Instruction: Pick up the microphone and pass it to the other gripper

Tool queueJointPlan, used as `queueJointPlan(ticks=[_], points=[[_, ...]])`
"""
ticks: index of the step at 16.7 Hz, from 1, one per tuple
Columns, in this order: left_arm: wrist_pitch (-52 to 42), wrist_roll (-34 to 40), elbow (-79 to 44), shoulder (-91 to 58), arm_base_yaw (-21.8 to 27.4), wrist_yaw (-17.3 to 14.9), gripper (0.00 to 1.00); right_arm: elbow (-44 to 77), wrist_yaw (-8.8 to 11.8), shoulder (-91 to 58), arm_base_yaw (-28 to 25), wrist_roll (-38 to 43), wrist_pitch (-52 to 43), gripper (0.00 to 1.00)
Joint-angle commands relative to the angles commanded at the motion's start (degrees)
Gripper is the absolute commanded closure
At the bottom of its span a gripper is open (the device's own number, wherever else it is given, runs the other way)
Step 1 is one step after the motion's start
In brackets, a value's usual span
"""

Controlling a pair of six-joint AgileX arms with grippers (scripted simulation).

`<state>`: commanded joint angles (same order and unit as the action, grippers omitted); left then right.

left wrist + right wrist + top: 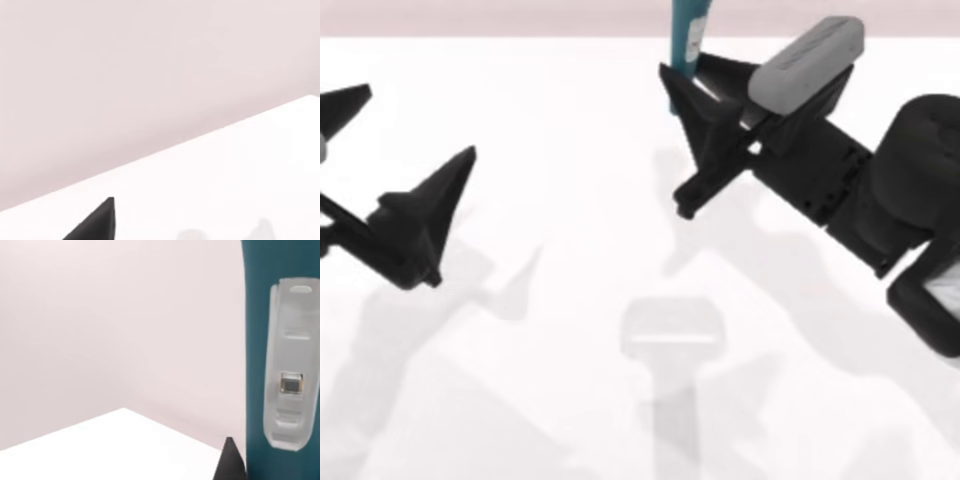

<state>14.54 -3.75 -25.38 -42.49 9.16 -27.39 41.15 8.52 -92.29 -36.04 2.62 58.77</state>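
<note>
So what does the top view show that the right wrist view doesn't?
Only the top view shows both black pointed-finger grippers: the left gripper open at the left and the right gripper clamped on the slim teal microphone. Only the right wrist view shows the white switch patch in close detail. Both show the teal handle and the white table.

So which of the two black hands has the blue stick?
The right hand, at the top view's upper right, grips the teal microphone. The left hand, far left, holds nothing.
</note>
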Motion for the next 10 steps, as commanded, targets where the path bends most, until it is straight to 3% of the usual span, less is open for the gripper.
queueJointPlan(ticks=[5,8,10], points=[[6.9,-1.7,-12.0,-19.9,4.4,-13.1,0.0,0.0,0.0,0.0,0.0,0.0,0.0,1.0],[9.9,-2.5,-17.0,-27.8,6.2,-18.3,0.0,0.0,0.0,0.0,0.0,0.0,0.0,1.0],[11.0,-2.8,-18.9,-30.3,6.8,-20.1,0.0,0.0,0.0,0.0,0.0,0.0,0.0,1.0]])
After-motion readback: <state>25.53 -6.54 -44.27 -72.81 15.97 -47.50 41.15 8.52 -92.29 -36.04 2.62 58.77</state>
